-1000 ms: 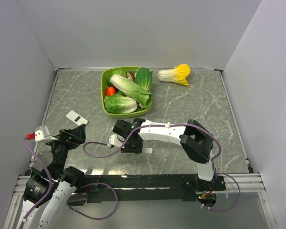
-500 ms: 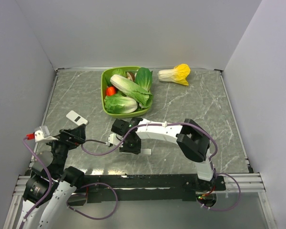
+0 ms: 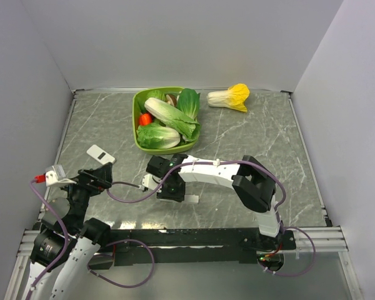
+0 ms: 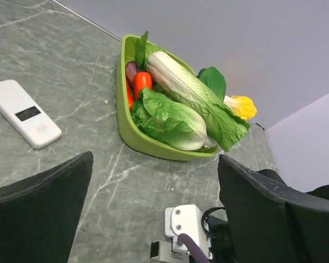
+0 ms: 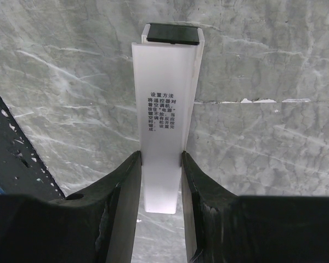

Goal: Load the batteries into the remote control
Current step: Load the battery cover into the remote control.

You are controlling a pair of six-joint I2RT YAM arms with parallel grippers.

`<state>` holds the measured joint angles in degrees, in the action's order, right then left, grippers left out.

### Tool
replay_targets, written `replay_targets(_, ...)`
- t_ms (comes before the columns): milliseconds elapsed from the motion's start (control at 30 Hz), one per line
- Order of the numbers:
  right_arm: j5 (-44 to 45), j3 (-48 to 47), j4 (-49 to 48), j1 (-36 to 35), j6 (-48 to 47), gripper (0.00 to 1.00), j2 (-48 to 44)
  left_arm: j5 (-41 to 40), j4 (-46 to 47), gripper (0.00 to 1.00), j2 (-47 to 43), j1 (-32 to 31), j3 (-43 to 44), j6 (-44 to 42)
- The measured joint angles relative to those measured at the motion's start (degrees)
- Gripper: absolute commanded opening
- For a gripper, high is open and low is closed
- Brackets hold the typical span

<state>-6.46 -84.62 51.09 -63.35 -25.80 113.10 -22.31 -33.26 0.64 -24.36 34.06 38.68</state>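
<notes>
Top, left wrist and right wrist views. Against the frame one second earlier, the right arm (image 3: 212, 170) stands slightly further left with its elbow drawn nearer its base. Against the frame half a second earlier we see no shift.

The right end effector (image 5: 160, 159) is partly closed and pinches the remote control (image 5: 165, 109) by its two long sides, near the white end. The left end effector (image 4: 156, 164) is spread wide and holds nothing, poised over the tabletop (image 3: 269, 144).

The remote sits low over the near-middle of the tabletop, in front of the green bowl (image 4: 122, 109). We cannot tell whether it touches the surface. Its long axis runs straight out from the fingers. The black end points away from them, and the printed face is turned toward the wrist camera.
</notes>
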Motion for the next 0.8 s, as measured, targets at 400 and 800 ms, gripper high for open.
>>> replay_targets(400, 1.0, 0.7, 0.0, 0.0, 0.7, 0.27, -1.4, 0.1, 0.0, 0.99, 0.0, 0.3, 0.0, 0.0)
replay_targets(800, 0.6, 1.7, -0.6, 0.0, 0.9, 0.27, -1.4, 0.4, 0.0, 0.99, 0.0, 0.3, 0.0, 0.0)
